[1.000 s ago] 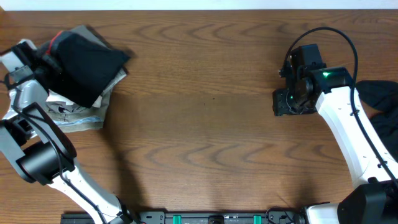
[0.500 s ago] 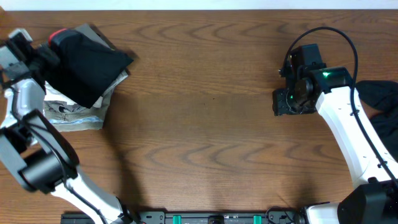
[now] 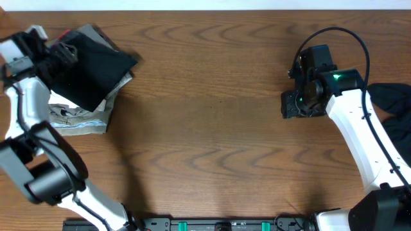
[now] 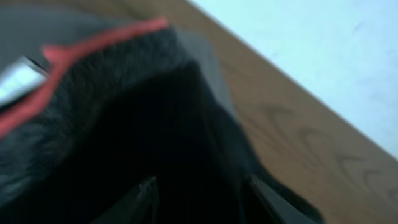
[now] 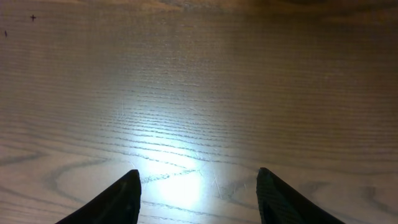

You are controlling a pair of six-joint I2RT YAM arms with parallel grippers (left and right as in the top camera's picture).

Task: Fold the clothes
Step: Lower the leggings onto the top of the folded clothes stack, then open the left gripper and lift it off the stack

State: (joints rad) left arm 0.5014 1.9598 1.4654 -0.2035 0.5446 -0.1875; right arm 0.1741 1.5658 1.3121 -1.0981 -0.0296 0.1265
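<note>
Left tool [image 4: 202, 190] shifted, parted over blurred trousers [image 3: 90, 67], right tool [image 5: 198, 186] parted above table [image 5: 199, 93], garment [image 3: 393, 102] cut off right

A brown desk of wood-grain laminate [image 3: 205, 128] fills the overhead view, with darker looping grain lines running along its length. A pale white strip [image 3: 212, 4] shows beyond its far edge. A black bar with small green parts [image 3: 221, 225] lies along its near edge. Lamp glare [image 5: 180, 180] brightens the wood.
</note>
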